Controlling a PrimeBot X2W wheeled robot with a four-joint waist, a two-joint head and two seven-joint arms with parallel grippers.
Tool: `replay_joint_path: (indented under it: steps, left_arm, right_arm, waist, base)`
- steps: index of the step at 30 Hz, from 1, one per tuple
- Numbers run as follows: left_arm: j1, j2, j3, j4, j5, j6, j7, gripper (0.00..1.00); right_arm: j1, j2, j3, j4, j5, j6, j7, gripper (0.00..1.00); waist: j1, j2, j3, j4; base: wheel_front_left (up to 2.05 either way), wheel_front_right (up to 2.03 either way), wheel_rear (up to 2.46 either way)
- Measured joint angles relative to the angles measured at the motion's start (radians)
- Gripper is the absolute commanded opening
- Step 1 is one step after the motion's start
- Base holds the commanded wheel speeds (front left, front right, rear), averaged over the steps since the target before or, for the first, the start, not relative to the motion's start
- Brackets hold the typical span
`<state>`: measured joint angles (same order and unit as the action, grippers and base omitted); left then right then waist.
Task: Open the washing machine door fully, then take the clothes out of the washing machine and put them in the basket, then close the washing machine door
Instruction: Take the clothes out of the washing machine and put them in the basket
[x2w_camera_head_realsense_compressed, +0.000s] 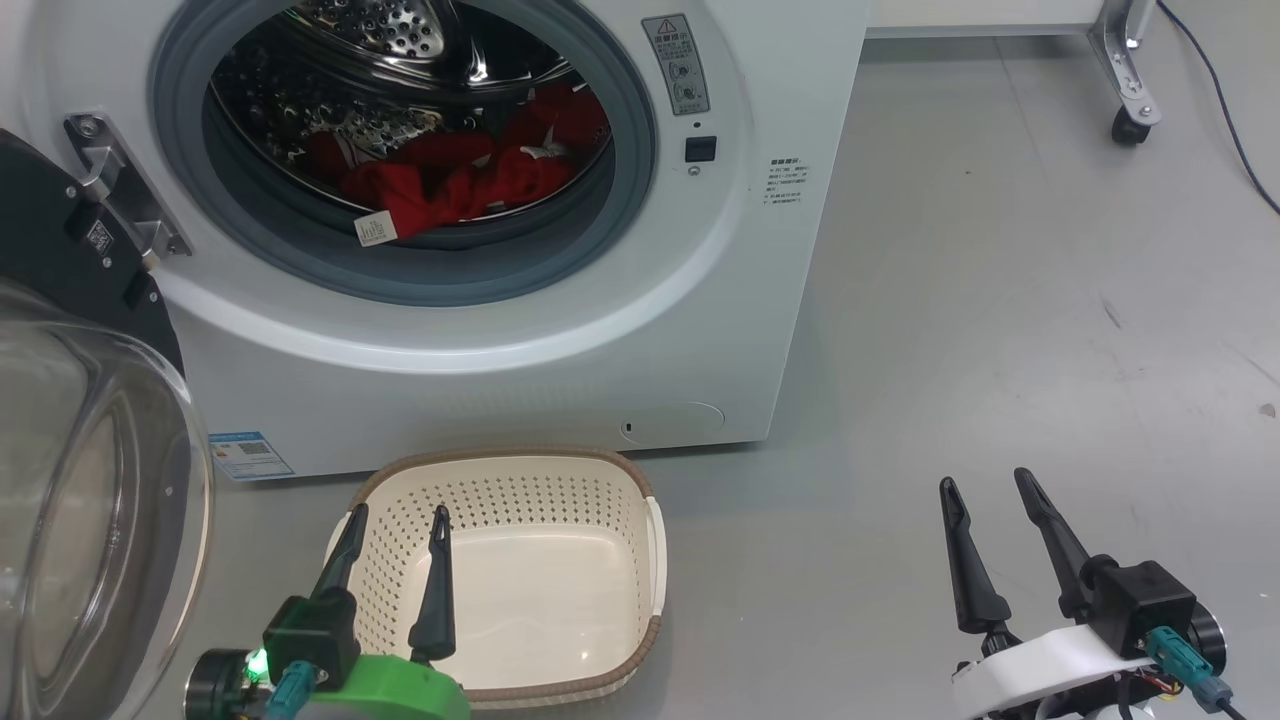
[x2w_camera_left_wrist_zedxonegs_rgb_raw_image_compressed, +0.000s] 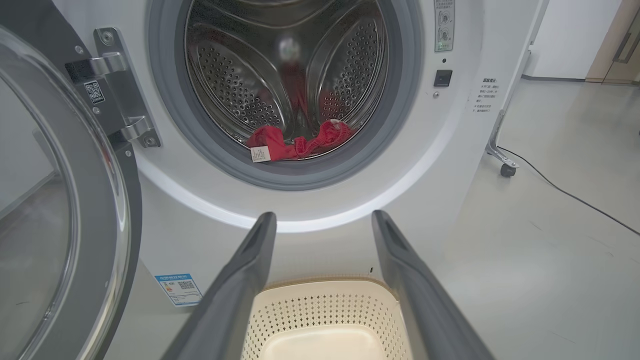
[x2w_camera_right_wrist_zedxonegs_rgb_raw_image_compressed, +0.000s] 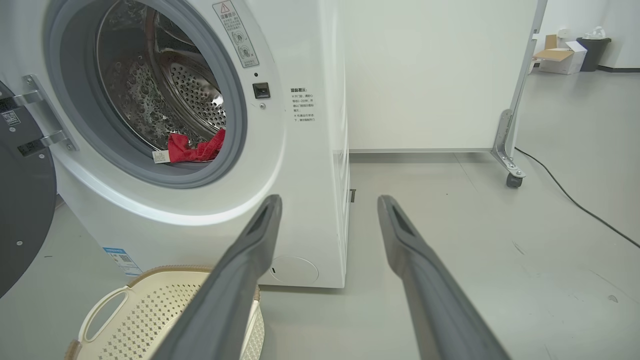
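Observation:
The white washing machine (x2w_camera_head_realsense_compressed: 520, 330) fills the upper left, and its door (x2w_camera_head_realsense_compressed: 90, 480) stands swung wide open at the far left, glass bowl toward me. Red clothes (x2w_camera_head_realsense_compressed: 470, 175) with a white tag lie at the bottom of the steel drum; they appear as clothes (x2w_camera_left_wrist_zedxonegs_rgb_raw_image_compressed: 300, 142) in the left wrist view and clothes (x2w_camera_right_wrist_zedxonegs_rgb_raw_image_compressed: 195, 147) in the right wrist view. The cream basket (x2w_camera_head_realsense_compressed: 640, 500) sits on the floor in front of the washer with nothing in it. My left gripper (x2w_camera_head_realsense_compressed: 398, 515) hovers open over the basket's near left part. My right gripper (x2w_camera_head_realsense_compressed: 985, 485) stands open over bare floor to the right.
A wheeled white panel stand (x2w_camera_head_realsense_compressed: 1130, 110) sits at the back right with a black cable (x2w_camera_head_realsense_compressed: 1220, 100) running across the grey floor. A cardboard box (x2w_camera_right_wrist_zedxonegs_rgb_raw_image_compressed: 557, 60) and a dark bin (x2w_camera_right_wrist_zedxonegs_rgb_raw_image_compressed: 592, 52) stand far off. Open floor (x2w_camera_head_realsense_compressed: 1000, 300) lies right of the washer.

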<state>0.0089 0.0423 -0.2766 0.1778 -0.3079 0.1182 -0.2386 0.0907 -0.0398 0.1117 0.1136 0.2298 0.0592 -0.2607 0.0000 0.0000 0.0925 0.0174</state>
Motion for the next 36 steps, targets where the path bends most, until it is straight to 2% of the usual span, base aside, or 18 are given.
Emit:
replay_joint_path:
  steps: [11, 18, 21, 24, 36]
  left_arm:
    - [-0.109, 0.0, -0.035, 0.009, -0.043, -0.003, 0.035, 1.0]
    - [-0.239, -0.001, -0.041, 0.06, -0.092, -0.049, 0.09, 1.0]
    - [-0.319, -0.002, -0.021, 0.111, -0.121, -0.072, 0.161, 1.0]
    - [-0.386, 0.007, -0.004, 0.149, -0.146, -0.076, 0.231, 1.0]
    - [-0.702, 0.115, 0.046, 0.186, -0.168, -0.115, 0.483, 1.0]
  right_arm:
    - [-0.002, 0.0, 0.005, -0.025, -0.005, 0.001, 0.0, 1.0]
    - [-0.043, 0.0, 0.013, -0.049, -0.011, 0.01, 0.0, 1.0]
    - [-0.067, 0.0, 0.023, -0.062, -0.011, 0.011, 0.0, 1.0]
    - [-0.088, -0.001, 0.03, -0.071, -0.004, 0.012, 0.0, 1.0]
    - [-0.194, -0.001, 0.065, -0.1, 0.06, 0.019, 0.0, 1.0]
  waist:
    - [0.0, 0.0, 0.069, -0.019]
    - [0.0, 0.0, 0.15, -0.042]
    - [0.0, 0.0, 0.202, -0.062]
    - [0.0, 0.0, 0.24, -0.079]
    - [0.0, 0.0, 0.403, -0.16]
  base:
    - [0.0, 0.0, 0.0]
    - [0.0, 0.0, 0.0]
    - [0.0, 0.0, 0.0]
    - [0.0, 0.0, 0.0]
    - [0.0, 0.0, 0.0]
